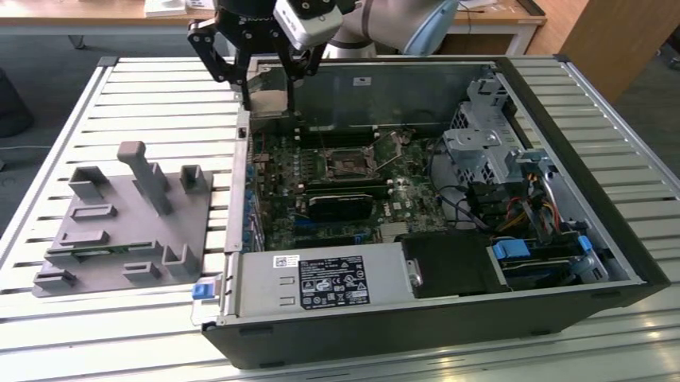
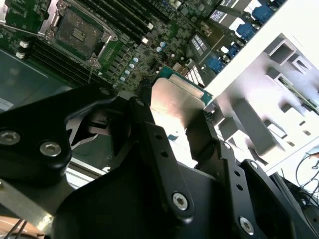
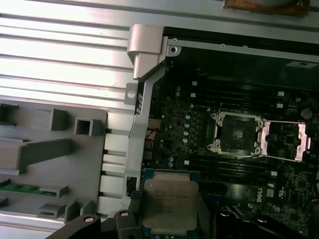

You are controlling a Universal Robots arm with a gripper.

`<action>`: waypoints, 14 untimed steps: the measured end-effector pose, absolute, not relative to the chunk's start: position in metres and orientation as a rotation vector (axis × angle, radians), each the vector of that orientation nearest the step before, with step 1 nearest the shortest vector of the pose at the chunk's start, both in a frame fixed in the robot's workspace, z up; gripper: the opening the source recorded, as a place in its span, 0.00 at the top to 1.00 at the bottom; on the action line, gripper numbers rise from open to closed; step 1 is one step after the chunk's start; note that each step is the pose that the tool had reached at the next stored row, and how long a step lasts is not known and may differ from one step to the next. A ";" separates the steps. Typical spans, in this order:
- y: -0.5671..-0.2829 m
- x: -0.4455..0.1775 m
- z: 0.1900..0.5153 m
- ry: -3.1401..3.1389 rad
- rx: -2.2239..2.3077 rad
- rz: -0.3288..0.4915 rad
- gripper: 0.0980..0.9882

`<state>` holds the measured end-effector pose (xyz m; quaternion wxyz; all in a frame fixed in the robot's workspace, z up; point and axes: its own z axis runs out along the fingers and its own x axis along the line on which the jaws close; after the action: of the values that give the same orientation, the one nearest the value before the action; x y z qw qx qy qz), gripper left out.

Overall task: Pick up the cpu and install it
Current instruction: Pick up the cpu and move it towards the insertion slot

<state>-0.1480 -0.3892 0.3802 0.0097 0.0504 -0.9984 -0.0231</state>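
Observation:
My gripper [image 1: 269, 89] hangs over the back corner of the open computer case [image 1: 595, 263] at the exterior view's left, shut on the cpu [image 1: 269, 102]. Both wrist views show the cpu [image 3: 169, 201] [image 2: 177, 97] as a flat silvery square with a green rim, with black fingers [image 2: 149, 129] pressing its opposite edges. It is in the air, above the motherboard's edge. The open socket [image 1: 349, 163] [image 3: 238, 133] [image 2: 77, 32] lies on the motherboard with its metal frame flipped up, some way from the cpu.
A grey parts fixture [image 1: 117, 223] with upright posts sits on the slatted table at the exterior view's left, holding a green memory stick [image 3: 20, 188]. Inside the case stand a power supply [image 1: 318, 282], drive cages [image 1: 489, 151] and cables [image 1: 531, 211]. The case wall rises beside the gripper.

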 end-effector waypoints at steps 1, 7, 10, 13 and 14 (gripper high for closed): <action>-0.389 -0.147 0.380 -3.118 0.157 -0.072 0.52; -0.386 -0.138 0.380 -3.119 0.157 -0.072 0.52; -0.384 -0.132 0.379 -3.120 0.158 -0.072 0.52; -0.380 -0.121 0.379 -3.123 0.158 -0.072 0.52; -0.379 -0.119 0.379 -3.123 0.158 -0.071 0.52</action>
<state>-0.1190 -0.3787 0.3789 0.0067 0.0504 -0.9984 -0.0229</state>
